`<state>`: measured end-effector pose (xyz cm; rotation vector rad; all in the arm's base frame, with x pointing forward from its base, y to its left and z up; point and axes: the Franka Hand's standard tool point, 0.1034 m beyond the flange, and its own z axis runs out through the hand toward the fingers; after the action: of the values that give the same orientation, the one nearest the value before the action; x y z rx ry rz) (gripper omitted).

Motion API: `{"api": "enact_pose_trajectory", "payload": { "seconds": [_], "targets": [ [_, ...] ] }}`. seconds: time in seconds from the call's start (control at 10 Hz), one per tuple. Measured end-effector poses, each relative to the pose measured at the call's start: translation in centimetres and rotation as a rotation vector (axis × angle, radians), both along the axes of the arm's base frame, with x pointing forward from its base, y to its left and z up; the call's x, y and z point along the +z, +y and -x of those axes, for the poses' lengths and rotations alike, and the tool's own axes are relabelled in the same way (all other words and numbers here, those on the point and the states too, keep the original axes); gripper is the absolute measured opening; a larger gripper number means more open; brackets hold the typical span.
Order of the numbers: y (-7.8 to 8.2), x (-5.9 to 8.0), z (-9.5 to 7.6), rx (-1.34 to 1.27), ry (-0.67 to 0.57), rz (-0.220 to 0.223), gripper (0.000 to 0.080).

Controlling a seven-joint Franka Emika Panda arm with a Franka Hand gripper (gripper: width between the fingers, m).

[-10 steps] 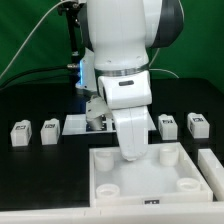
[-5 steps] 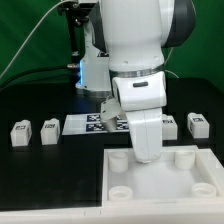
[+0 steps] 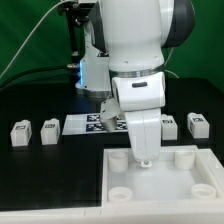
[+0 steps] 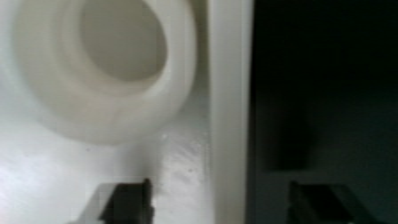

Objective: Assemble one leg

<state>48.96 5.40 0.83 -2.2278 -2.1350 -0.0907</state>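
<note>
Four legs lie on the black table: two on the exterior view's left (image 3: 20, 133) (image 3: 50, 131) and two on its right (image 3: 169, 126) (image 3: 197, 124), each a small white block with a tag. The large white panel (image 3: 195, 185) with round corner sockets lies in front. My gripper (image 3: 143, 160) is low over the panel's far edge, next to a socket (image 3: 118, 160). In the wrist view my gripper (image 4: 222, 205) is open and holds nothing. Its dark fingertips (image 4: 128, 200) stand on either side of the panel's rim (image 4: 228, 100), beside the round socket (image 4: 107, 60).
The marker board (image 3: 90, 123) lies flat behind the panel, between the pairs of legs. The arm's white body hides the middle of the table. The arm's white base with a blue light (image 3: 78, 70) stands at the back.
One second ago the panel lay further to the exterior view's left; it and my arm have shifted right. In the last half second my gripper has barely moved.
</note>
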Motion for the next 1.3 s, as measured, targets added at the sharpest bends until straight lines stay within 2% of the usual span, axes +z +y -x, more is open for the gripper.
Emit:
{"api": "enact_pose_trajectory", "payload": {
  "seconds": [0.1, 0.2, 0.3, 0.8, 1.0, 1.2, 1.3],
  "targets": [
    [0.0, 0.0, 0.0, 0.0, 0.0, 0.0, 0.0522],
    [0.0, 0.0, 0.0, -0.001, 0.0, 0.0, 0.0522],
    [0.0, 0.0, 0.0, -0.001, 0.0, 0.0, 0.0623],
    [-0.1, 0.3, 0.0, -0.015, -0.001, 0.001, 0.0648],
    [0.8, 3.1, 0.8, -0.101, -0.018, 0.012, 0.0648],
    [3.3, 5.3, 2.8, -0.224, -0.022, 0.015, 0.0648],
    [5.3, 6.0, 4.2, -0.339, -0.012, 0.011, 0.0648]
  ]
}}
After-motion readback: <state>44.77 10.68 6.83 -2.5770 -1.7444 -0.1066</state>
